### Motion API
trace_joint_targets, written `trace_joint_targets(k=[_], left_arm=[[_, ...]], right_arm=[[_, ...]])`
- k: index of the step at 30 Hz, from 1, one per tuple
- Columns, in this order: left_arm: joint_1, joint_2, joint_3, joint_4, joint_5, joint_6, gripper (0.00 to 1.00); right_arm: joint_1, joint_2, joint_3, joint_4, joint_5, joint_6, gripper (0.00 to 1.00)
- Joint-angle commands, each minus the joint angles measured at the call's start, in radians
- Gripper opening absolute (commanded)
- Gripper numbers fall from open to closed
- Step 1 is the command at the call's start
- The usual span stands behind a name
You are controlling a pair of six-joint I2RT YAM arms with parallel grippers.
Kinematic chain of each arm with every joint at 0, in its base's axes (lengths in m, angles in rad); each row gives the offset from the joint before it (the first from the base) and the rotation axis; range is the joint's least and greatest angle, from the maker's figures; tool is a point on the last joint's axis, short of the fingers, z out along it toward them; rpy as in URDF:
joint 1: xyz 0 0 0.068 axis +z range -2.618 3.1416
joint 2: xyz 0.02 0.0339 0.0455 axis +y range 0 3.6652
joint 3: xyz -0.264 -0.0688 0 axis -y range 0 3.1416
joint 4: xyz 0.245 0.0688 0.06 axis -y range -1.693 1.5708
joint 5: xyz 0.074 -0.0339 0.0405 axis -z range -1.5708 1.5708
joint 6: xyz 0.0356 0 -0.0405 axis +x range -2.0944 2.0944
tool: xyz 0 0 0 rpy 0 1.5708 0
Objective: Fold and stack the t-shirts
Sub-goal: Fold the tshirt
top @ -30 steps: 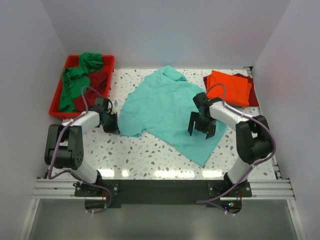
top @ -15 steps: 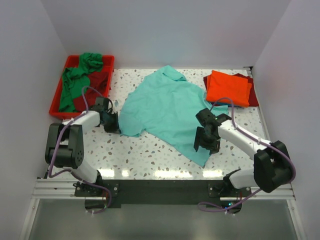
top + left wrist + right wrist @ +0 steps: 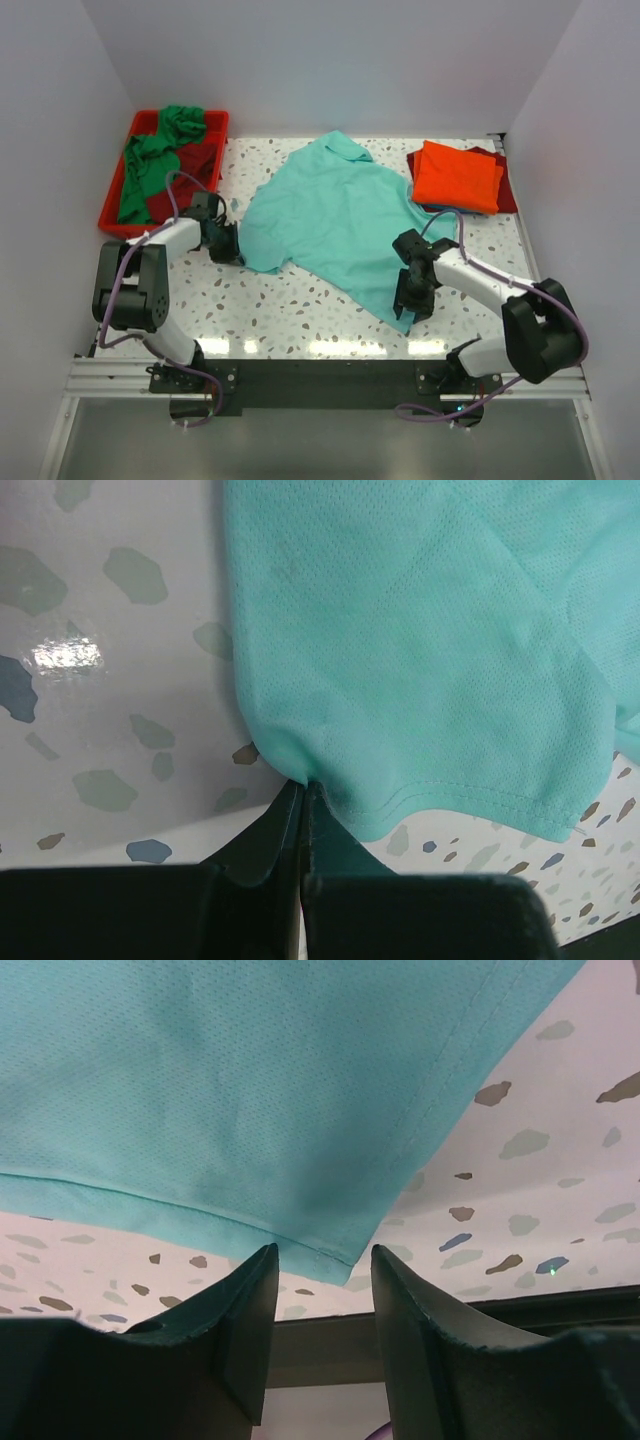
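Observation:
A light teal t-shirt lies spread on the speckled table. My left gripper is shut on its left corner; the left wrist view shows the fingertips pinching the hem of the teal cloth. My right gripper is open, low over the shirt's near right corner; the right wrist view shows that corner just ahead of the gap between the open fingers. A folded orange shirt lies on a dark red one at the back right. Green and dark red shirts lie crumpled in the tray.
A red plastic tray stands at the back left. White walls close the table on three sides. The table's near edge lies right in front of the teal corner.
My right gripper has moved from the middle right of the teal shirt toward the near edge, down to its near right corner. The left gripper has stayed put.

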Motion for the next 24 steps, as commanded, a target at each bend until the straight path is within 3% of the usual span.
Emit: trace_joint_targets(k=[1,11,14,24], left_arm=[[-0.004,0.030,0.017,-0.007,-0.037,0.006,0.00],[-0.002,0.035,0.054,-0.044,-0.061,0.010,0.00],[-0.002,0.038,0.055,-0.047,-0.067,0.012,0.00],[-0.002,0.025,0.055,-0.059,-0.084,0.017,0.00]], right_arm=[[-0.002,0.022,-0.014,0.049,-0.027,0.020,0.45],[0.000,0.056,-0.010,0.057,-0.011,0.011,0.38],[0.000,0.044,-0.005,0.030,0.010,0.015,0.26],[0.000,-0.038,0.030,-0.087,0.033,0.011,0.00]])
